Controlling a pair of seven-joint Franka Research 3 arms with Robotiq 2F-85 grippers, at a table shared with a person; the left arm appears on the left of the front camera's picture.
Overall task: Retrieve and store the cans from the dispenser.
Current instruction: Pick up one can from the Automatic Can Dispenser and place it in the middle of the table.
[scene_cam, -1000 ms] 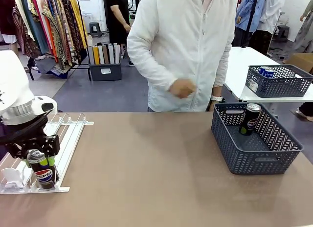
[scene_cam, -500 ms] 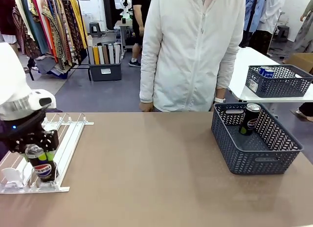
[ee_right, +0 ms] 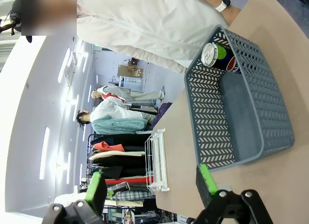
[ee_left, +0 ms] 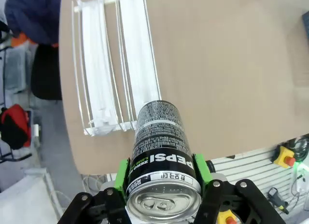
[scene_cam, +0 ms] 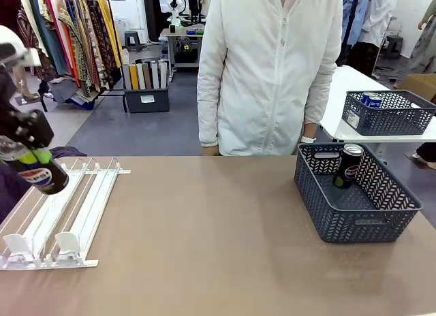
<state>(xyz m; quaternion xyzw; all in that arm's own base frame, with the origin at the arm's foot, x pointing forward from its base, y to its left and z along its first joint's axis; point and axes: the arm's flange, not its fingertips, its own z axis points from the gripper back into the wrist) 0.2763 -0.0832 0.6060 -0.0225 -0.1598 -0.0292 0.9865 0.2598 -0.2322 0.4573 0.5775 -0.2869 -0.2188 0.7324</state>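
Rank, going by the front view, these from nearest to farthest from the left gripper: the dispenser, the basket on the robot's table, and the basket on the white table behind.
1. The dispenser, directly below the left gripper at the table's left edge.
2. The grey basket holding one Pepsi can, on the table's right side.
3. The basket with blue cans, on the white table at far right.

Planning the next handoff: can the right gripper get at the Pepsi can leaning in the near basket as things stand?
Probably yes. The right gripper is open with nothing in it, the basket is open-topped, and the can leans alone against its far wall, top exposed.
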